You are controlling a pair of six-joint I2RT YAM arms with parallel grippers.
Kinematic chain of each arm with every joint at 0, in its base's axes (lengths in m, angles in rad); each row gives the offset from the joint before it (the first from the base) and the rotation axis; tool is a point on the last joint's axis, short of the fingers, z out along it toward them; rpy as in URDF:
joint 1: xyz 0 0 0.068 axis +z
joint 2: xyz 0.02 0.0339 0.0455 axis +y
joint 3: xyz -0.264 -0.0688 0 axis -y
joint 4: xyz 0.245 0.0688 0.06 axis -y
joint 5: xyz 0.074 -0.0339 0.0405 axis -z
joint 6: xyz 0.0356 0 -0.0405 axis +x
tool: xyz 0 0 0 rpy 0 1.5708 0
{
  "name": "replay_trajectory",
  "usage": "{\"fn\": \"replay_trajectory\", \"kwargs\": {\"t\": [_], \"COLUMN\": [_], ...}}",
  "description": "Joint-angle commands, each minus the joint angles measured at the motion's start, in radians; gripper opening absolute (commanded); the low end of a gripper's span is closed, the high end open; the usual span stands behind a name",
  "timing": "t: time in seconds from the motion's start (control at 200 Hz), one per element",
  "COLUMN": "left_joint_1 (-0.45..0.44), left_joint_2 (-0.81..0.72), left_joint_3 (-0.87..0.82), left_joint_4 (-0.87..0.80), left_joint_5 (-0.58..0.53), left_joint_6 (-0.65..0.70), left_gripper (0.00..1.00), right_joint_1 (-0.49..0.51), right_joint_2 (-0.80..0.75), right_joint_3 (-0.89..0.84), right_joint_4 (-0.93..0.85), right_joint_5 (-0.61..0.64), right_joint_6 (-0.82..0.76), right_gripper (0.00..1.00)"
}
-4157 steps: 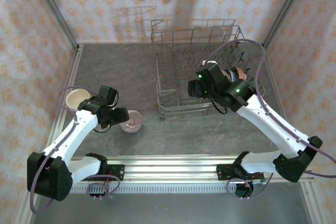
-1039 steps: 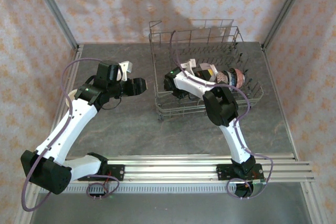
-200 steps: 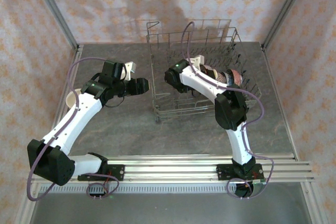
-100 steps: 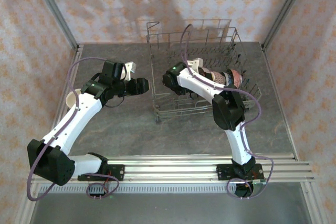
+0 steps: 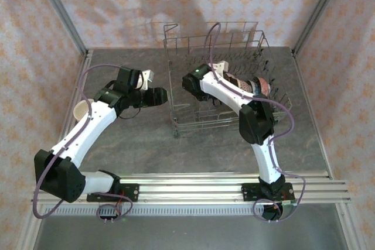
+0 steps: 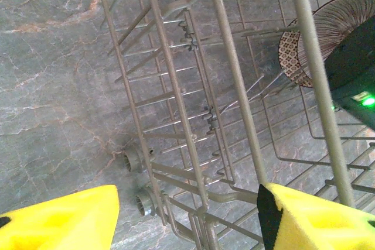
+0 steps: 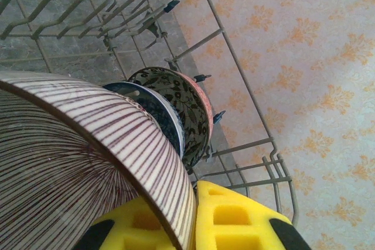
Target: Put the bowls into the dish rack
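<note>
The right hand point(image 7: 186, 222) is clamped on the wall of a striped bowl point(image 7: 70, 174), one yellow finger point(image 7: 234, 215) outside the rim and the other inside. It holds the bowl on edge inside the dish rack point(image 5: 202, 122). Just behind it, a dark blue bowl point(image 7: 159, 116) and a black-patterned bowl point(image 7: 176, 93) stand upright among the tines. The left hand point(image 5: 157, 95) hovers just outside the rack's left side, with its fingers point(image 6: 58, 218) spread wide and holding nothing. A cream bowl point(image 5: 78, 109) sits on the table point(image 5: 193, 150) at far left.
</note>
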Motion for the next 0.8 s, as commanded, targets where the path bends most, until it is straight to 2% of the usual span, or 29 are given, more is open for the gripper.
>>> {"fn": "replay_trajectory", "kwargs": {"t": [0.0,0.345,0.53,0.796], "left_joint_1": [-0.016,-0.023,-0.024,-0.024], "left_joint_2": [0.006,0.000,0.153,0.334], "left_joint_3": [0.032,0.158,0.285,0.427], "left_joint_4": [0.028,-0.016,-0.041,-0.056], "left_joint_5": [0.021,-0.094,-0.113,-0.221], "left_joint_6": [0.014,0.016,0.025,0.041], "left_gripper": [0.65,0.67,0.68,0.69], "right_joint_1": [-0.009,-0.009,0.000,0.023], "right_joint_2": [0.000,-0.012,-0.007,0.013], "right_joint_3": [0.021,-0.005,0.024,0.049], "right_joint_4": [-0.154,-0.152,-0.152,-0.152], "right_joint_5": [-0.031,-0.045,-0.054,-0.069], "right_joint_6": [-0.028,-0.034,-0.034,-0.045], "right_gripper": [0.00,0.00,0.00,0.00]}}
